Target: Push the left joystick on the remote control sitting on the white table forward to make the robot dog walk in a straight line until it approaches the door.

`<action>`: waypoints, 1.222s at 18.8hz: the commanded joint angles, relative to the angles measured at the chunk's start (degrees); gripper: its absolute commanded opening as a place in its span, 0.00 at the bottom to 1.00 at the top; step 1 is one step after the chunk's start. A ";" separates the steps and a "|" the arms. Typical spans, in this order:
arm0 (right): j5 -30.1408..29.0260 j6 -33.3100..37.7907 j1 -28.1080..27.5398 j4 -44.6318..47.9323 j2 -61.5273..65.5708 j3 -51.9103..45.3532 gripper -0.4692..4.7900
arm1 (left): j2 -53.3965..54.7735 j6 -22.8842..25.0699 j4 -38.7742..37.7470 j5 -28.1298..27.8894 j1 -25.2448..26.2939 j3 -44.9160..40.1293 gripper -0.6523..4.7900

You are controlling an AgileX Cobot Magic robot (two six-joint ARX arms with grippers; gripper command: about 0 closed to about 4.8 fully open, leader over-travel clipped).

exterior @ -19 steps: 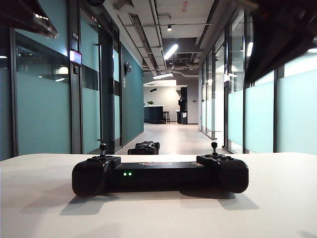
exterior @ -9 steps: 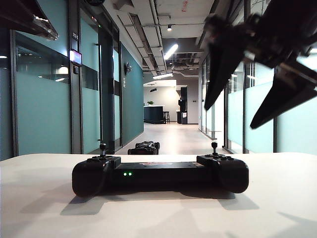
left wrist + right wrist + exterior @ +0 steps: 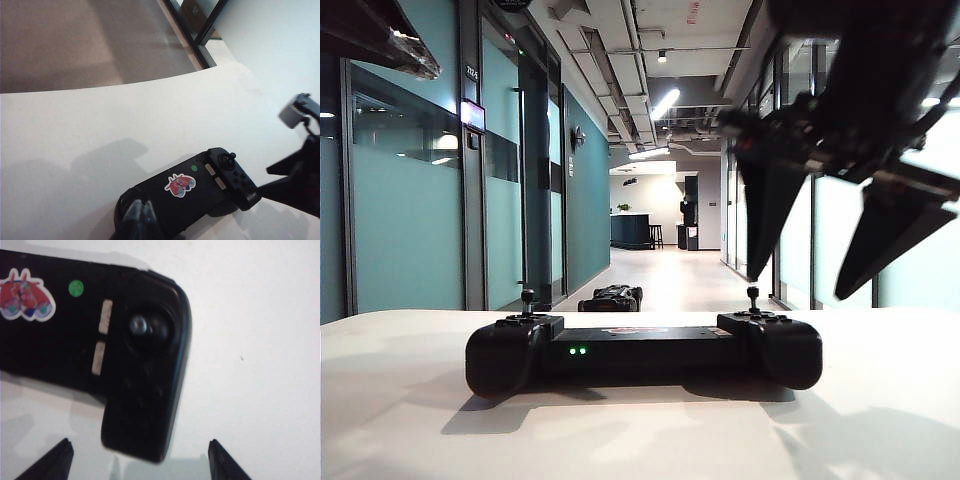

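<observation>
The black remote control lies on the white table with two green lights lit; its left joystick and right joystick stand upright. My right gripper hangs open just above the controller's right end, one finger on either side and touching nothing. In the left wrist view my left gripper is shut and empty, high up and out past the left end of the remote control. The robot dog crouches on the corridor floor beyond the table.
A long corridor with teal glass walls and dark-framed doors runs away behind the table. A dark part of the left arm shows in the upper left corner of the exterior view. The table's far edge drops to the floor.
My right gripper has come down into view over the controller's right end and opened wide. The left gripper, the remote control and the robot dog have stayed put.
</observation>
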 commanded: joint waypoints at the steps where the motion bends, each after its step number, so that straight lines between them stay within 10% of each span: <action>1: 0.15 -0.72 0.09 0.59 3.10 0.76 0.80 | -0.11 -0.11 0.46 0.57 0.07 0.39 0.11; 23: 4.17 -0.22 3.74 3.61 8.44 0.90 0.79 | -0.11 -0.11 0.35 0.57 0.07 0.39 0.11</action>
